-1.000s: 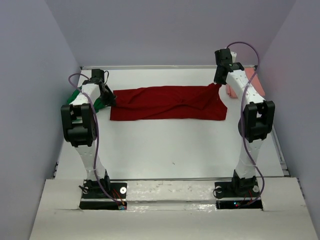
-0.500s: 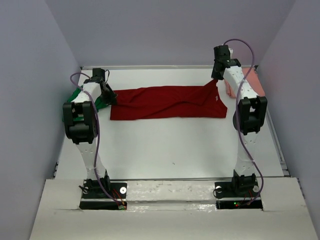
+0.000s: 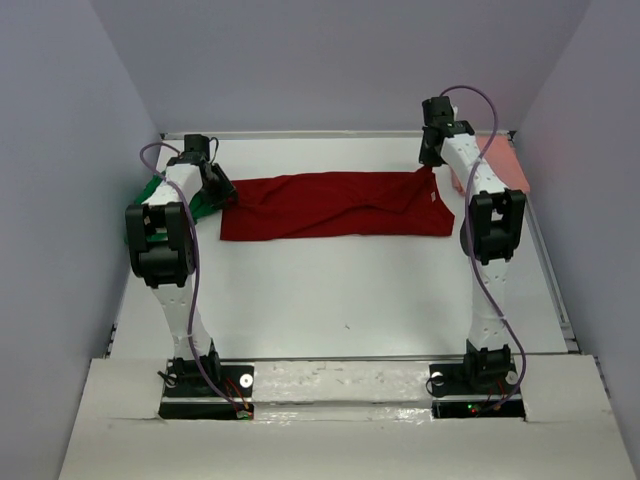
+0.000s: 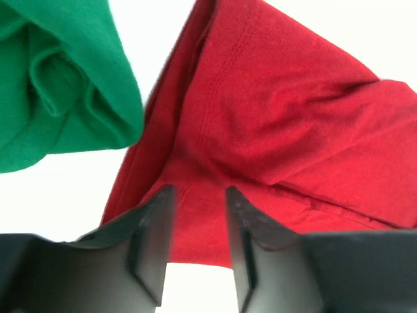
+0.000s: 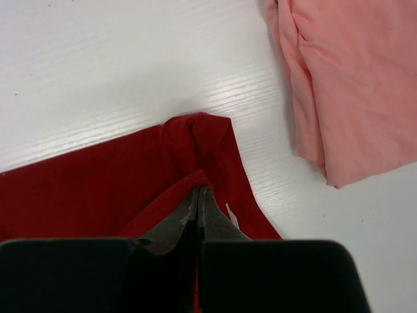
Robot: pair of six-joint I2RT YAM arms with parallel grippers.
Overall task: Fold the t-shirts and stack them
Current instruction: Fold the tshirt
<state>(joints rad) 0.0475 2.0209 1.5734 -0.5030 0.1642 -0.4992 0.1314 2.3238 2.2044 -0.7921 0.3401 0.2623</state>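
White tabletop between pale walls, seen from above. The dark red t-shirt lies as a long band across the far half. It is not yet a compact fold. The green t-shirt is bunched at the far left and the salmon pink t-shirt sits at the far right. Nothing is stacked.

Left wrist view: my left gripper hangs over the red shirt's left end, fingers narrowly apart and holding nothing. Green cloth lies just beside it.

Right wrist view: my right gripper is pinched closed on the red shirt's far right corner, with the pink shirt near.

I judge the task is in its early stages, with most of the folding and all of the stacking left.
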